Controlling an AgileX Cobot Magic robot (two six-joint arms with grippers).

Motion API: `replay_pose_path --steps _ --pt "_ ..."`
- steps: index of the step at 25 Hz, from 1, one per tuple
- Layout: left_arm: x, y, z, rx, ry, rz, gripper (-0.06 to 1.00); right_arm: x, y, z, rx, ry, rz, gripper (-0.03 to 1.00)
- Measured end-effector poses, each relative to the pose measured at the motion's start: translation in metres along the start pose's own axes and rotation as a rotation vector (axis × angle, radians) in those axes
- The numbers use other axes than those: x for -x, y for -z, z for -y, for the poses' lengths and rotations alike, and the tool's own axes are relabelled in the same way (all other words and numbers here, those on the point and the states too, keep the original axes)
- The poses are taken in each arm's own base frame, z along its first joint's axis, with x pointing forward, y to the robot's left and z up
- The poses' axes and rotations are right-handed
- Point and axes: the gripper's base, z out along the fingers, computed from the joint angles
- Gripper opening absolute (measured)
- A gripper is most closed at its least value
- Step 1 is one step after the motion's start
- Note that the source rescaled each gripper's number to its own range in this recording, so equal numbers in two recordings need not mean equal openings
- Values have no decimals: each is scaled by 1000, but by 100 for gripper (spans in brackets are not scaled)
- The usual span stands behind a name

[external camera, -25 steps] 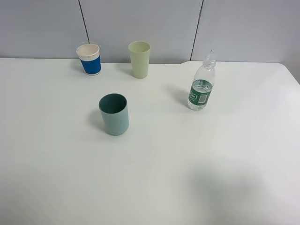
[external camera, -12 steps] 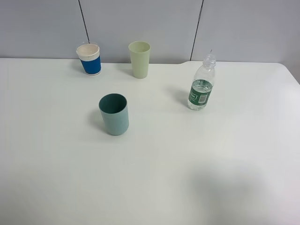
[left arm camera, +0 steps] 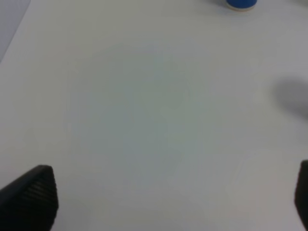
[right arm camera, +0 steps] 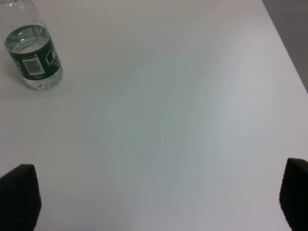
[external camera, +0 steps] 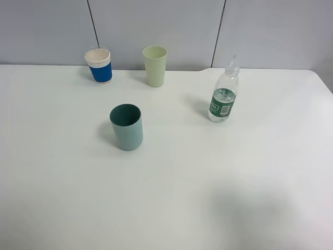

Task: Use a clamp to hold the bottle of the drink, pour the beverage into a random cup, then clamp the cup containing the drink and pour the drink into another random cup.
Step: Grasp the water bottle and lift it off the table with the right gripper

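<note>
A clear bottle with a green label and no cap stands upright on the right of the white table; it also shows in the right wrist view. A teal cup stands left of centre. A pale green cup and a blue-and-white cup stand at the back. My left gripper is open and empty over bare table, the blue cup's base far ahead. My right gripper is open and empty, apart from the bottle. Neither gripper shows in the high view.
A grey panelled wall runs behind the table's back edge. The table's right edge shows in the right wrist view. A faint shadow lies on the table at the front right.
</note>
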Motion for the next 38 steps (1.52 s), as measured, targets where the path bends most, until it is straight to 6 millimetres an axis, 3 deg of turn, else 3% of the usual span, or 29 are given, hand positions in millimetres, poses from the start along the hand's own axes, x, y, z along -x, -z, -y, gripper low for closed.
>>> replay_pose_path --steps 38 --pt "0 0 0 0 0 0 100 0 0 0 0 0 0 100"
